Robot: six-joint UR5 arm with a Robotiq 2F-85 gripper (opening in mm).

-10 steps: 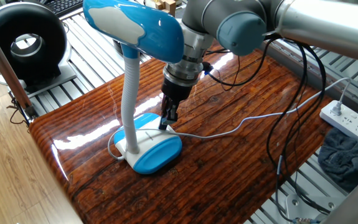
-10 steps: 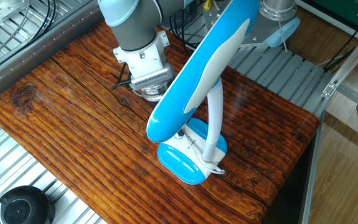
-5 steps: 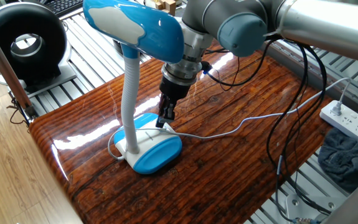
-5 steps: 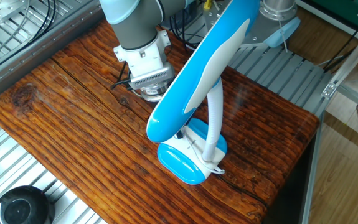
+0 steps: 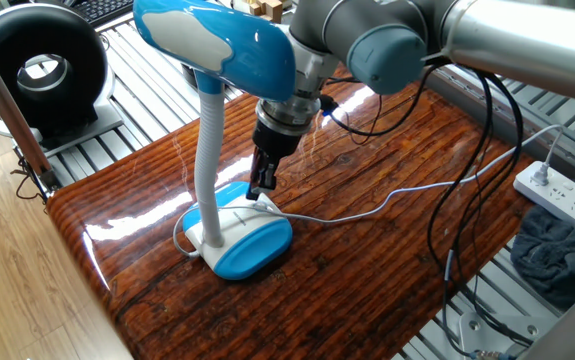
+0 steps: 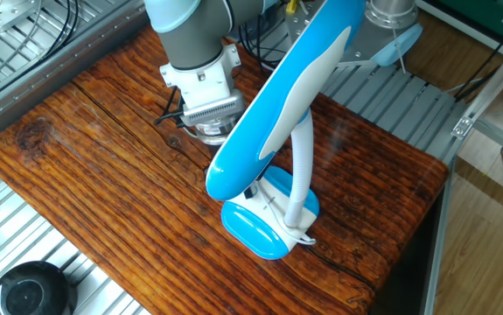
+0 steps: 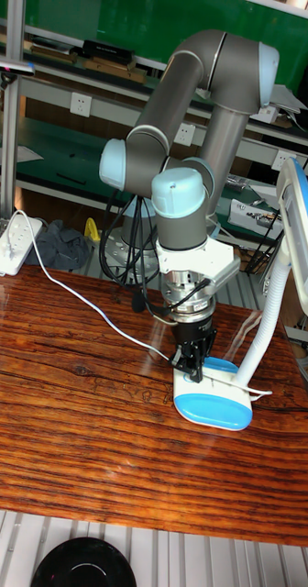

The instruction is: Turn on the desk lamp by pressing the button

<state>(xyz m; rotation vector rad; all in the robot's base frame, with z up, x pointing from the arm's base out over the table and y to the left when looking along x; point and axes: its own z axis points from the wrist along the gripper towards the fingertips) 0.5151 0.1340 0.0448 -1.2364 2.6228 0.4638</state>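
While the desk lamp (image 5: 229, 150) stands near the front left corner of the glossy wooden table (image 5: 367, 250) in one fixed view, the gripper (image 5: 263, 186) hangs just above the far edge of the lamp's white-topped base (image 5: 242, 237), pointing down at a tilt. Its dark fingertips sit just beside the gooseneck (image 5: 207, 160), and the tall fixed view puts the gripper (image 7: 194, 362) right at the base's top surface, though I cannot tell whether it touches. The fingers look narrow and bunched, and the jaws are closed. In the other fixed view the lamp's oval blue head (image 6: 277, 101) hides most of the gripper, leaving only the ribbed wrist flange and a dark fingertip visible behind it. A thin white cord (image 5: 387, 200) runs from the base across the table toward a white power strip (image 5: 565, 200) at the right. A black round fan (image 5: 37, 70) sits off the table at the far left, and a grey cloth (image 5: 557, 255) lies below the power strip.
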